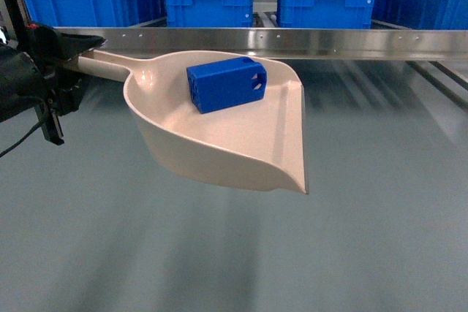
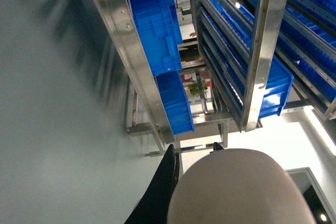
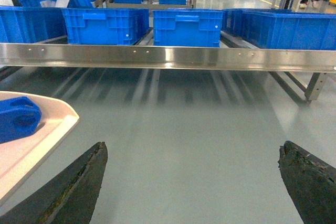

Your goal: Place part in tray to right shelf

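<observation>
Part (image 1: 227,84) lies in tray (image 1: 241,153) bowl, near middle, toward back. Left gripper (image 1: 69,63) clamped on tray handle; tray lip points right, airborne before right shelf (image 1: 292,42) rail. Right gripper (image 3: 194,182) jaws wide, empty, beside lip.

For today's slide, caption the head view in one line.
Left gripper holds the tray by its handle, part inside, before the right shelf.

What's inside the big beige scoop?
One blue part lies in the tray, toward the back. Nothing else shows inside, though the bit of tray floor under the part is hidden.
</observation>
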You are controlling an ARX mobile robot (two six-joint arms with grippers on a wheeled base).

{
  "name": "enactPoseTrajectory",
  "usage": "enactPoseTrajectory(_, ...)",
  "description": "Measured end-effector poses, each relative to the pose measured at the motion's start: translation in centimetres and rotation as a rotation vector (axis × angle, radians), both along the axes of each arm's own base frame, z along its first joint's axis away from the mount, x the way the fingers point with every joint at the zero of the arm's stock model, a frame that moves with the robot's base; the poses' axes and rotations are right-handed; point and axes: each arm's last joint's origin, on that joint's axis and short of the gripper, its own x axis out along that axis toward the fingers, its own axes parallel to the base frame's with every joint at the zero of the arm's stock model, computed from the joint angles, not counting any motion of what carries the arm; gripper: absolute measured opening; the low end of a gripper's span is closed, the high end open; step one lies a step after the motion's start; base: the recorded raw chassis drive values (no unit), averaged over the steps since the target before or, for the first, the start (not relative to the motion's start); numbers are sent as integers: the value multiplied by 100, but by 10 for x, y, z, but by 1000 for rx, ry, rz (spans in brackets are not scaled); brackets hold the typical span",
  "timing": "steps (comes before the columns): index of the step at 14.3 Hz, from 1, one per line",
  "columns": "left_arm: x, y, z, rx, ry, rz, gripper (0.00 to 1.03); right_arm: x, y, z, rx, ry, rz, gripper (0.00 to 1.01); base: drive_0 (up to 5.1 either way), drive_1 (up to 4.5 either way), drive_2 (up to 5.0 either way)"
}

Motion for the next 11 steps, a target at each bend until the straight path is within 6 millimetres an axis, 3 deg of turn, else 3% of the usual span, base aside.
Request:
enactPoseTrajectory(3,0,4,0,0,1,18,14,0,0,0,0,2,2,98,0,0,0)
enactPoseTrajectory(4,0,1,0,-1,2,7,14,0,0,0,0,0,2,98,316,159,-499)
enactPoseTrajectory(11,0,0,0,0,0,3,14,0,0,0,0,0,0,98,17,399,-365)
